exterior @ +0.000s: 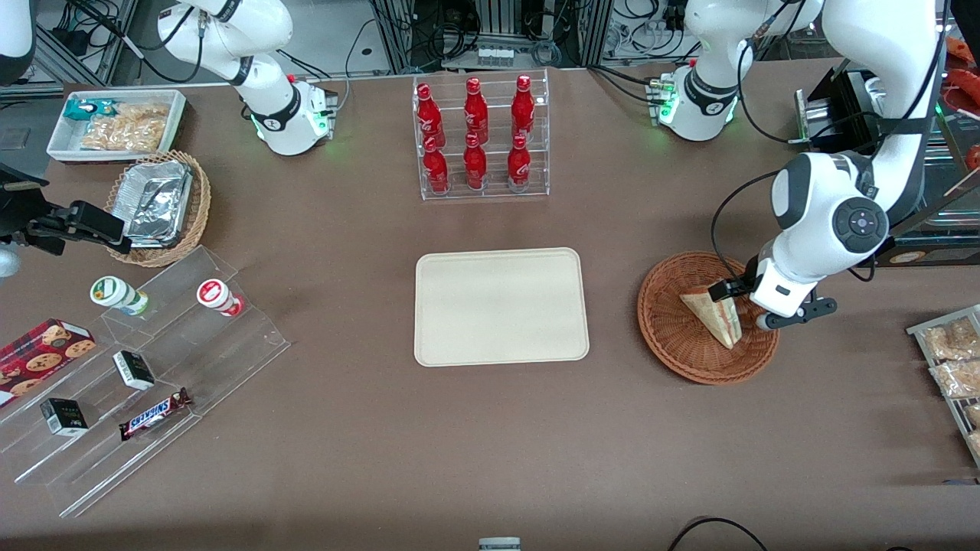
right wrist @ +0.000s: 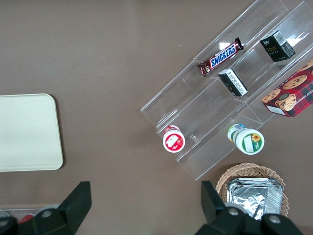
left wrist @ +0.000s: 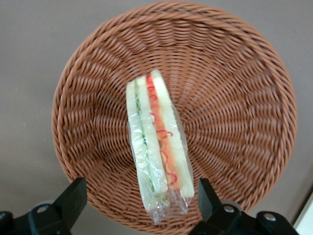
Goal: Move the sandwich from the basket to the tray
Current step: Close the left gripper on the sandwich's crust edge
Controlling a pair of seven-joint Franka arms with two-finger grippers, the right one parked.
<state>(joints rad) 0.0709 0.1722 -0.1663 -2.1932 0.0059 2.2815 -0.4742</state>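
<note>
Both tool fingers spread wide w/ sandwich below, ungripped, in basket.

"SNICKERS" on the candy bar (brown wrapper, acrylic stand)

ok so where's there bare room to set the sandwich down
The tray is bare all over. Bare table lies between it and the basket, and nearer the camera. The gripper, open, hangs over the sandwich. Crowded: the bottle rack, and the stepped shelf toward the parked arm's end.
</note>
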